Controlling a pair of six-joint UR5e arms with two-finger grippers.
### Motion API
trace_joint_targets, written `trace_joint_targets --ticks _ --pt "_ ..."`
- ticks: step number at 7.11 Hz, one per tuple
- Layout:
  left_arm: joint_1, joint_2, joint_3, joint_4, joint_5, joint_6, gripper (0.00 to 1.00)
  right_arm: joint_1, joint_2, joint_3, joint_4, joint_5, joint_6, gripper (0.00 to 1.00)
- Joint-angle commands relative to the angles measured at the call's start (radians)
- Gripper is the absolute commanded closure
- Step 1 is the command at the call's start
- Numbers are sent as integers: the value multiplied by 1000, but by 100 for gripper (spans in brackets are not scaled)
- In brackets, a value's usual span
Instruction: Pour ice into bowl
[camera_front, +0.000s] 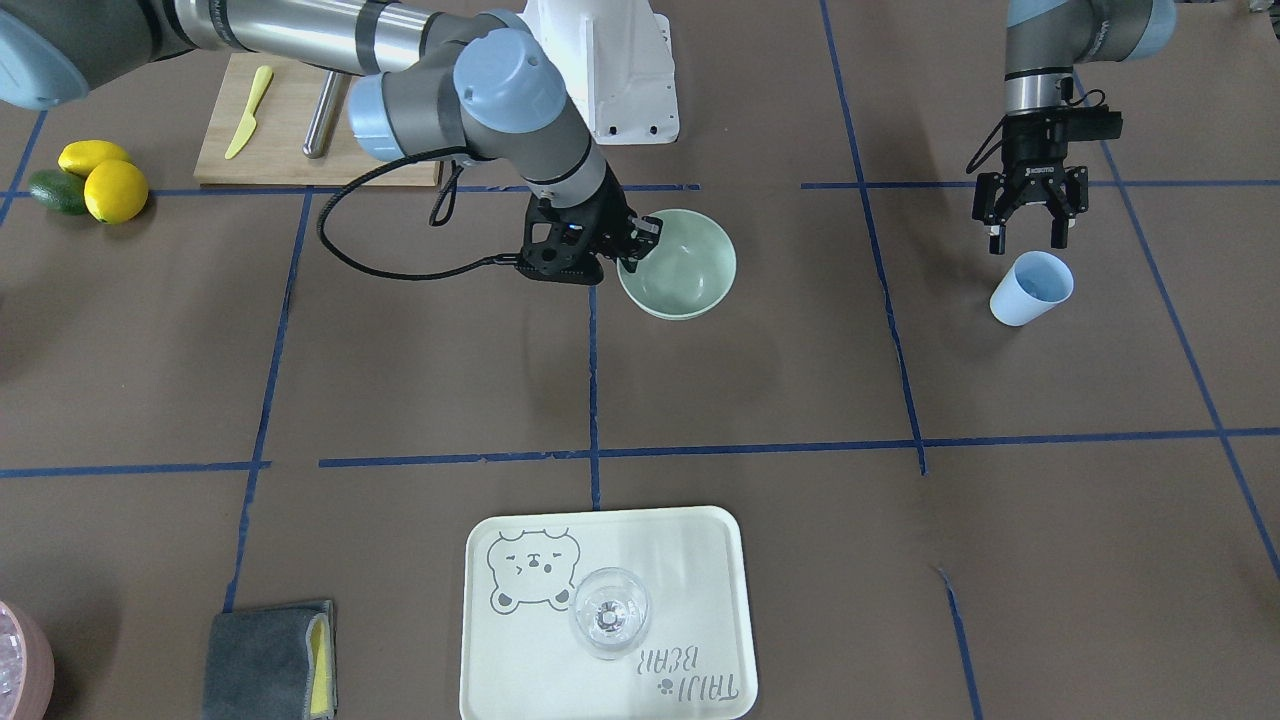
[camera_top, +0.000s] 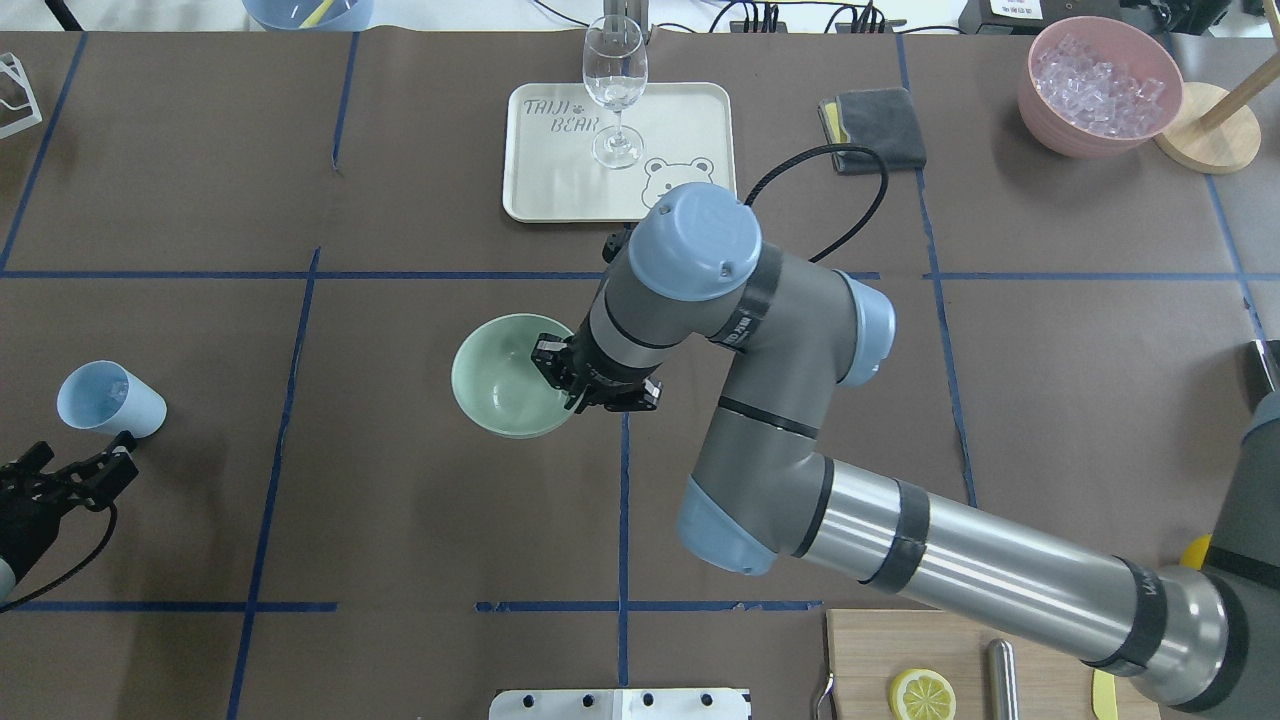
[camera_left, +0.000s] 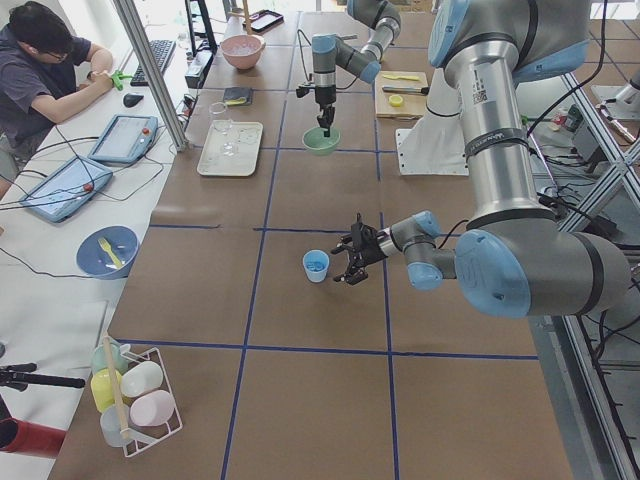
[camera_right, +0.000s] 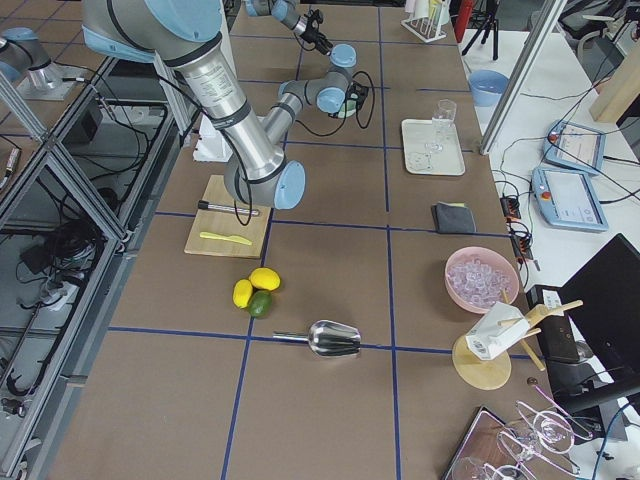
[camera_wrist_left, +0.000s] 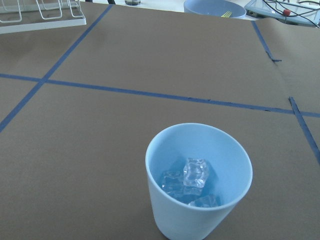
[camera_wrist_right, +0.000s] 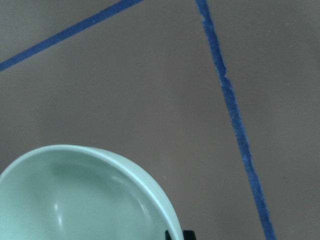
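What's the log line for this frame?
phase: pre-pour | left gripper: open, by blue cup | ice: in cup | bowl: empty | right gripper: at bowl rim, closure unclear

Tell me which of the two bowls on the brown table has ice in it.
The pink bowl: it is heaped with ice. The green bowl, held at its rim by the right hand, is empty.

1. In the front-facing view, the table (camera_front: 780, 380) lay bare across the middle, between the bowl (camera_front: 690, 275) and the tray (camera_front: 700, 545).
2. The right gripper (camera_front: 640, 240) clamped the bowl's left rim, and its arm (camera_front: 300, 35) barred the upper left. The bowl's right side stood open.
3. At upper right, the left gripper (camera_front: 1028, 243) hung just above the cup (camera_front: 1031, 290), jaws spread.
4. A wine glass (camera_front: 610, 612) stood upright on the tray.
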Motion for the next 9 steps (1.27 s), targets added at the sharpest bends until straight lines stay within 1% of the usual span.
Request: trace_joint_targets --ticks 1,3,5,6,7,8,9 --pt "0 -31 42 13 97 1 1 -29 116 -162 5 -55 14 100" --pt "0 -39 50 13 125 2 1 -43 191 -265 8 -93 6 100" --pt "0 -42 70 13 154 4 1 -60 198 -296 17 -144 2 100" --pt "0 -48 74 13 155 5 1 -68 196 -307 42 -153 2 100" --pt "0 -76 109 13 165 5 1 -72 196 -316 48 -156 2 42" --pt "0 -112 138 15 175 7 1 -79 198 -314 50 -179 2 0" --pt "0 -123 145 15 174 7 1 -80 196 -314 50 -183 3 0"
